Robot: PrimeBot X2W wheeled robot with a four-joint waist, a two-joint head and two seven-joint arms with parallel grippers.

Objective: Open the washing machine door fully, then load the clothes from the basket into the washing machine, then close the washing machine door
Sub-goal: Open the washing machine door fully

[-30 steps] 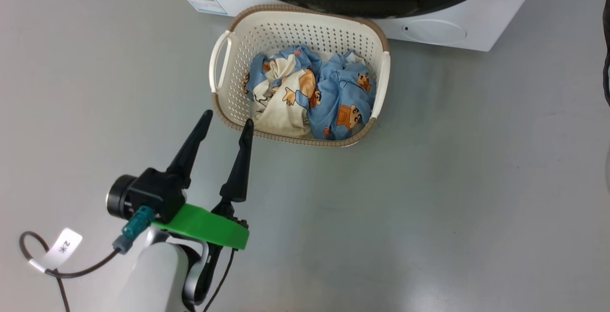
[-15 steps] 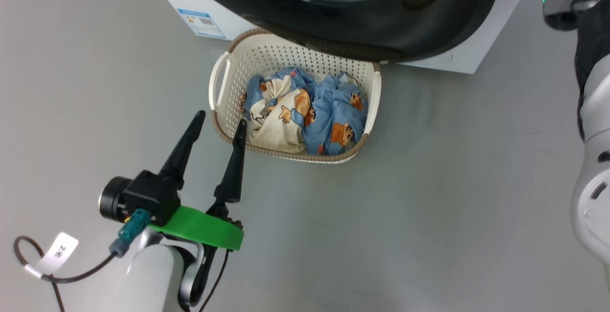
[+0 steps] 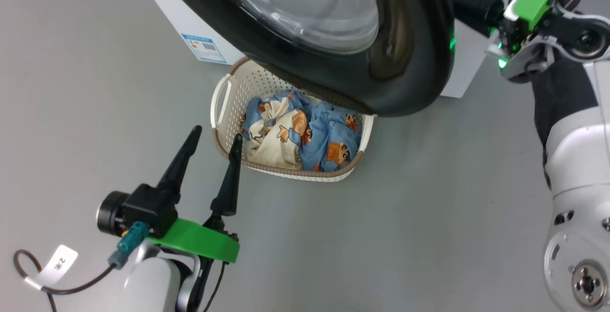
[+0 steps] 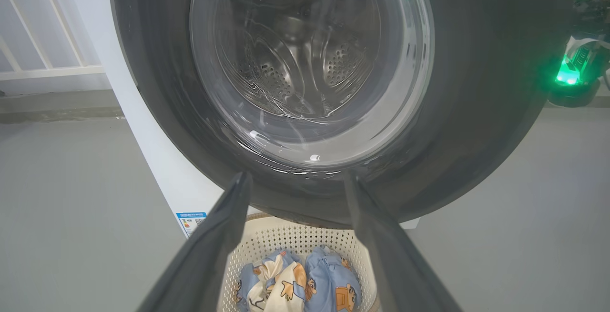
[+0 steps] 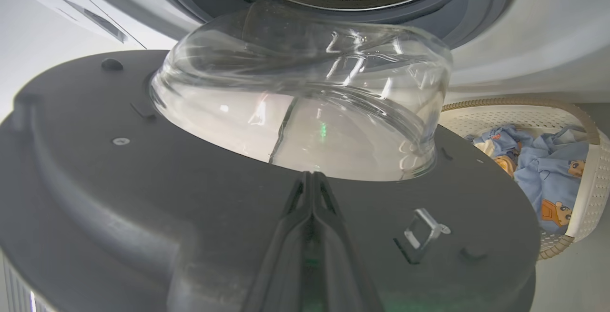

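Right tool point(image 5: 310, 176) pressed together, left tool point(image 3: 216, 133) spread, washing machine door point(image 3: 410, 40) (glossy black rim)

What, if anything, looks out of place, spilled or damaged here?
Nothing is spilled or damaged. The clothes lie wholly inside the basket. The one awkward thing: the basket stands right below the partly open washing machine door, whose black rim hides its far side.
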